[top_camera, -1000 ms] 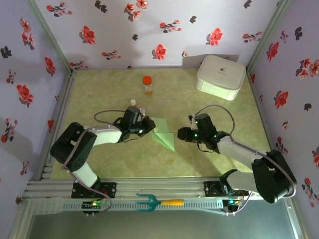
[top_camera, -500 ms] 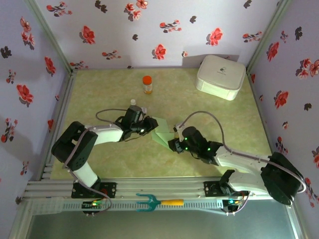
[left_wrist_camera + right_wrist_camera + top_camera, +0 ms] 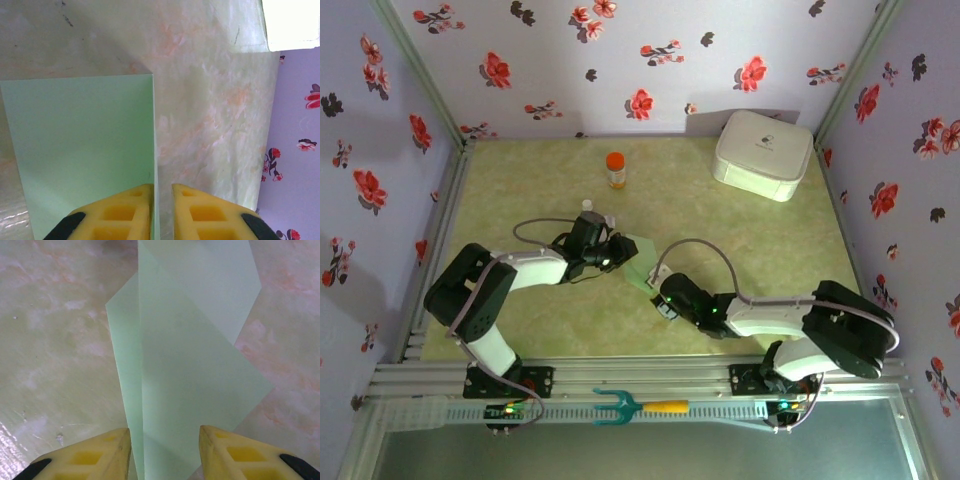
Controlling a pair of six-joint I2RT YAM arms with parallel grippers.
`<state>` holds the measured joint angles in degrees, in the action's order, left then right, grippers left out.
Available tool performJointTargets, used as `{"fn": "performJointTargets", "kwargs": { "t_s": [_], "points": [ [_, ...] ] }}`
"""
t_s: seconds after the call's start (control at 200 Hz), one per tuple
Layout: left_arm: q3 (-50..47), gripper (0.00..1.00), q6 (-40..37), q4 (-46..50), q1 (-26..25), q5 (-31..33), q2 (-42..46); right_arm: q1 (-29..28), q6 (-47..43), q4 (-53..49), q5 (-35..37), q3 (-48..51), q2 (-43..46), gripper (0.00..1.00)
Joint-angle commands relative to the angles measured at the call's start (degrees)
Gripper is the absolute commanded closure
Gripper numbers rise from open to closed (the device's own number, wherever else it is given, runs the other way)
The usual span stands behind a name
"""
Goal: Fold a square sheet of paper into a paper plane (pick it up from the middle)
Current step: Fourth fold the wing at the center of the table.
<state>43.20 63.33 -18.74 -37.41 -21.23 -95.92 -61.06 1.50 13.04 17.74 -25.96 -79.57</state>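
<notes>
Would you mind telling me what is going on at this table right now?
The two arms are partway through folding a pale green square sheet of paper into a plane on the table. The sheet already has diagonal folds and overlapping flaps, but it is not yet a finished dart. The left gripper sits at one straight edge of it, fingers only narrowly apart. The right gripper is open at the sheet's narrow end, with a finger on either side of the paper.
</notes>
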Motion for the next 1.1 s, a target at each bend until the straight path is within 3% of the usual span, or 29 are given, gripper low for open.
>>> {"fn": "performJointTargets", "kwargs": {
  "t_s": [0.0,0.25,1.095],
  "points": [
    [1.5,0.82,-0.6,0.6,-0.3,-1.1,-1.3,-1.2,-2.3,3.0,4.3,-2.3,-2.1,0.59],
    [1.4,0.83,-0.5,0.1,-0.3,-1.2,-1.2,-1.8,-1.3,2.5,7.5,-3.6,-5.3,0.64],
    [1.2,0.86,-0.3,0.3,-0.3,-1.4,-0.9,-1.8,2.6,2.7,8.1,-3.1,-6.6,0.81]
  ]
}}
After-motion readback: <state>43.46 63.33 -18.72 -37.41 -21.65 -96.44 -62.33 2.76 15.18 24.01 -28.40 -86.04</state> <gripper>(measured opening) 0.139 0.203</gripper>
